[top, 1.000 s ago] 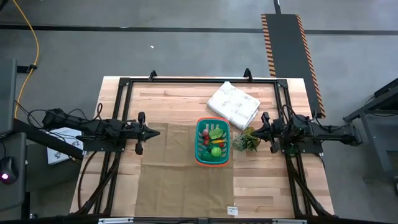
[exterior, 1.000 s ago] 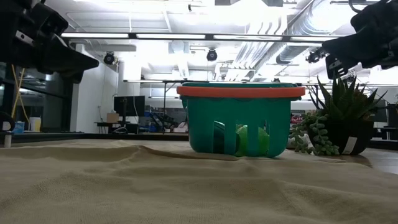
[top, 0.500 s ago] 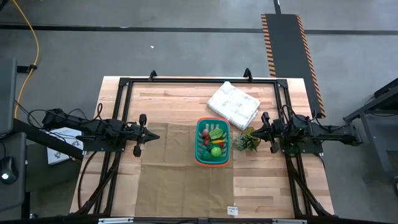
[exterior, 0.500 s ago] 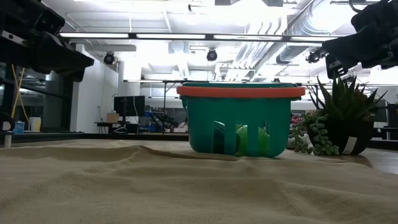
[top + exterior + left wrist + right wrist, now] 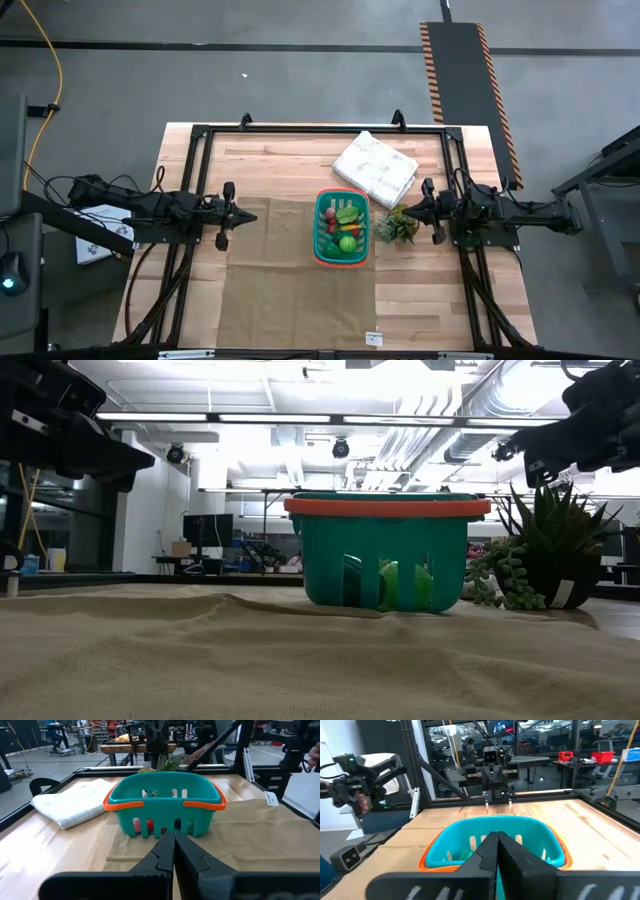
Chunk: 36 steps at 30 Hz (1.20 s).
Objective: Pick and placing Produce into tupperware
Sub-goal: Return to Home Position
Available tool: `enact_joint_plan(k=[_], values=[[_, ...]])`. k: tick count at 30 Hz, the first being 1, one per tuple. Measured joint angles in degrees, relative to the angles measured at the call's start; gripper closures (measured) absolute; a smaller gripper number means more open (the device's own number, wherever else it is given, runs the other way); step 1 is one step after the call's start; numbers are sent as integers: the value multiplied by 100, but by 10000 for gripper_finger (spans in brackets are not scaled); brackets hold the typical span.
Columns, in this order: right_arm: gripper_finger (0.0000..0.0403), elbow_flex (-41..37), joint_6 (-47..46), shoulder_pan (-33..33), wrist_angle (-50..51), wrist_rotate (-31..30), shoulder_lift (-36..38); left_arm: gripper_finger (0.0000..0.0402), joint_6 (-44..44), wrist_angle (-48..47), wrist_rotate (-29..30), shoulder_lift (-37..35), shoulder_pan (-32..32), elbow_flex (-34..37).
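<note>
Left tool (image 5: 245,212): clenched, fingers pressed together, over the left edge of the brown cloth (image 5: 290,290) | tupperware (image 5: 318,228): upright on the cloth, mid-counter (image 5: 270,160) | produce (image 5: 347,243): green, red and yellow pieces inside tupperware | plant (image 5: 398,227): just beside tupperware | right tool (image 5: 407,211): clenched, over the plant's right side.

Lit evenly from overhead in the high view, with barely a shadow on the worktop (image 5: 280,160). Backlit hard at table height by blown-out ceiling strip lights (image 5: 330,418); dark silhouettes at upper left and upper right, teal basket (image 5: 385,555) in shade on its near wall.
</note>
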State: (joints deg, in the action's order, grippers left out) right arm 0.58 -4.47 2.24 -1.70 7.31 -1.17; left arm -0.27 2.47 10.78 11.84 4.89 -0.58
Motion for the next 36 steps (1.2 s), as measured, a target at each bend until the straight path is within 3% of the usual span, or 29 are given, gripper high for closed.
enact_joint_plan(k=[36], values=[[403, 0, 0, 0, 20, -103, 0, 401, -1, 10, 16, 0, 2, 0]])
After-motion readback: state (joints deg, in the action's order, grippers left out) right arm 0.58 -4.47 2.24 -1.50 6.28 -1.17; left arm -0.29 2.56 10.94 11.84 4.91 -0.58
